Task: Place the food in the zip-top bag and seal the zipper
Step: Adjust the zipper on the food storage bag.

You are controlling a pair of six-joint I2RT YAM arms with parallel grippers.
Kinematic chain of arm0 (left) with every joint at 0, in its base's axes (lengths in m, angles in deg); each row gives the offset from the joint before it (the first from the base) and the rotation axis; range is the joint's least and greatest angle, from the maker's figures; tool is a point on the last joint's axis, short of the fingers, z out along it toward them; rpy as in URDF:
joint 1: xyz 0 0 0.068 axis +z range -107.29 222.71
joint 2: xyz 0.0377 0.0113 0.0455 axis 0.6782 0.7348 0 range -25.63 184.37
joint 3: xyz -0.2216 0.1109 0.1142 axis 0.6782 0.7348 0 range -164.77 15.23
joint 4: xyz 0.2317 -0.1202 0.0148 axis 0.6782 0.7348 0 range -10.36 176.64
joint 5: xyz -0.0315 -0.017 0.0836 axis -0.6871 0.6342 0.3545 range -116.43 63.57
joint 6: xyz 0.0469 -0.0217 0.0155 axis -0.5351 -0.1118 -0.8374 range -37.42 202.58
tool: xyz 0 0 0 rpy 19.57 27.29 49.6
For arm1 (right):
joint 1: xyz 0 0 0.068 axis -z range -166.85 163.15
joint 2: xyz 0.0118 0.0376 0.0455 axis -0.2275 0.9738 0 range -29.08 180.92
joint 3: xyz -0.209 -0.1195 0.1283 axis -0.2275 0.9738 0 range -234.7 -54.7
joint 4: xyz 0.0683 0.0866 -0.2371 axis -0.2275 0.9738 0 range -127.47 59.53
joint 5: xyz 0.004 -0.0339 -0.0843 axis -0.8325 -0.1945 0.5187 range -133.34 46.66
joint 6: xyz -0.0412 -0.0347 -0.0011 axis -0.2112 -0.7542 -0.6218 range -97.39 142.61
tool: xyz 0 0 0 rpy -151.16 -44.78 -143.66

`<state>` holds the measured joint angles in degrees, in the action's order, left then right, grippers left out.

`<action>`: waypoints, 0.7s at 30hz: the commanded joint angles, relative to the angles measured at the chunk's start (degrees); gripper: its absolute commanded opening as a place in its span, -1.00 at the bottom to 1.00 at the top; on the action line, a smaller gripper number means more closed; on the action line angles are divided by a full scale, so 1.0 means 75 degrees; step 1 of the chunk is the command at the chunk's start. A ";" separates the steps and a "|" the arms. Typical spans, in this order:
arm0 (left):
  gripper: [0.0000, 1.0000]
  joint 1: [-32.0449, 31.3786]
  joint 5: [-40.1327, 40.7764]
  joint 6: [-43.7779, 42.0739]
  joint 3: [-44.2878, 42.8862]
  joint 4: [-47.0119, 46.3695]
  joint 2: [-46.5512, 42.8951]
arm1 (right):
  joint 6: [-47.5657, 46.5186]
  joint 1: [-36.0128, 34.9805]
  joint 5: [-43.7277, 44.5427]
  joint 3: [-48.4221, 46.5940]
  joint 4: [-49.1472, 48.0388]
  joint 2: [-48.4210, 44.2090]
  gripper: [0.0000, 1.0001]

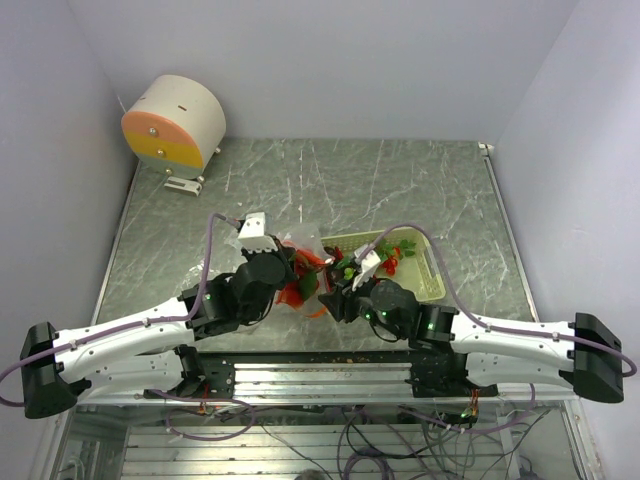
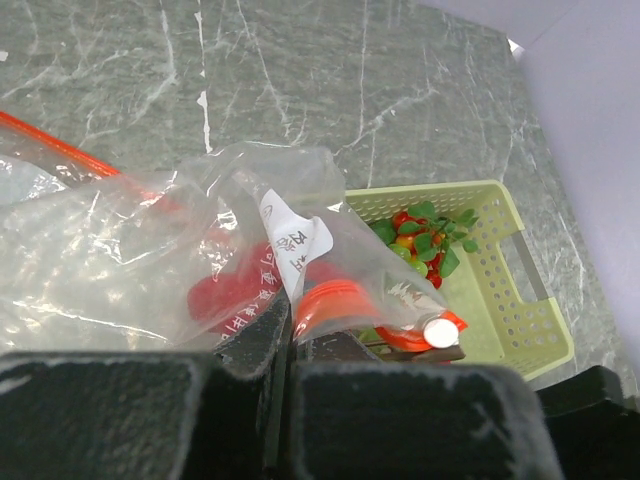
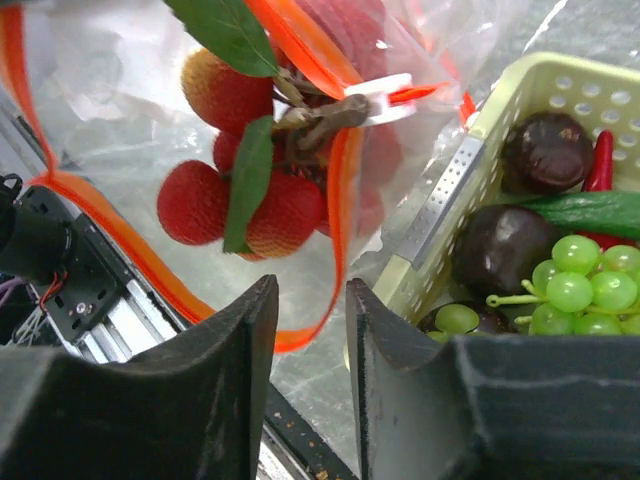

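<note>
The clear zip-top bag [image 1: 300,268] lies crumpled between my grippers, left of the pale green basket [image 1: 436,282]. My left gripper [image 2: 285,340] is shut on a fold of the bag's plastic [image 2: 110,260]; red food shows through it. Red fruits with green leaves [image 3: 270,215] sit inside the bag. The orange-red zipper [image 3: 345,200] loops down between the spread fingers of my right gripper [image 3: 312,290], which is open. A white slider [image 3: 385,95] sits on the zipper. Green grapes [image 3: 575,290], dark purple pieces [image 3: 545,150] and a red chili [image 3: 600,165] lie in the basket [image 3: 440,200].
A round cream and orange device [image 1: 175,125] stands at the back left corner. The basket [image 2: 520,300] is just right of the bag, with red and green food [image 2: 425,240] in it. The table's near edge and metal rail [image 1: 320,365] lie a little nearer my base than both grippers.
</note>
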<state>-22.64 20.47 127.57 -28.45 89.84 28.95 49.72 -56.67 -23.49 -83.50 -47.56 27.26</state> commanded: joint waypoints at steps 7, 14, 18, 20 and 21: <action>-0.86 -0.0019 0.0180 -0.0118 -0.0348 -0.0102 -0.0270 | 0.0248 -0.0019 0.0427 0.0025 -0.0339 0.0601 -0.40; -0.86 -0.0021 0.0142 -0.0056 -0.0197 -0.0113 -0.0453 | 0.0128 -0.0019 0.0984 -0.0145 -0.0576 0.1013 -0.46; -0.86 -0.0019 0.0211 -0.0013 -0.0104 0.0048 -0.0616 | 0.0095 -0.0024 0.1392 -0.0506 -0.0266 0.1147 -1.00; -0.86 -0.0021 0.0337 0.0012 -0.0029 0.0225 -0.0715 | -0.0002 -0.0019 0.1597 -0.0874 0.0140 0.1110 -1.00; -0.86 -0.0020 0.0464 0.0054 0.0011 0.0385 -0.0748 | -0.0086 -0.0029 0.1686 -0.1111 0.0446 0.1049 -1.00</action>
<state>-22.64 20.77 127.18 -28.91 90.93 25.52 50.70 -56.67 -15.92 -85.90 -48.65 35.98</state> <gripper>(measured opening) 0.075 0.007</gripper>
